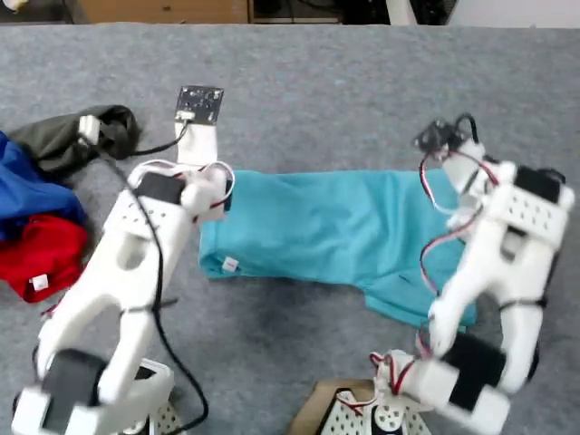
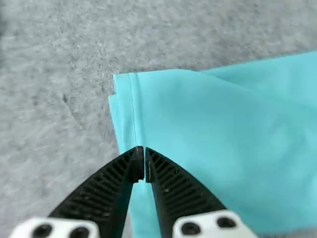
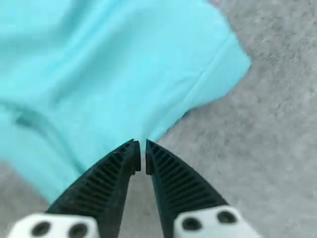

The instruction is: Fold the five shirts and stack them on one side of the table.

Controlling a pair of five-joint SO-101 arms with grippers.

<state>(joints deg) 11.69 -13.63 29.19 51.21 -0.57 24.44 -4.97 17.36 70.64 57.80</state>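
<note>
A teal shirt [image 1: 335,227] lies folded into a long band across the middle of the grey table [image 1: 362,82]. The left arm [image 1: 145,236] stands at one end of it and the right arm [image 1: 507,236] at the other. My left gripper [image 2: 143,164] is shut, its tips right over the hemmed end of the teal shirt [image 2: 223,134], which lies flat. My right gripper [image 3: 142,157] is open a crack, its tips over the edge of the teal shirt [image 3: 99,59] beside a sleeve corner. No cloth shows bunched between either pair of fingers.
At the table's left edge lie a dark grey-green shirt [image 1: 68,136], a blue shirt [image 1: 27,195] and a red shirt [image 1: 45,254], all crumpled together. A brown board [image 1: 317,408] sits at the front edge between the arm bases.
</note>
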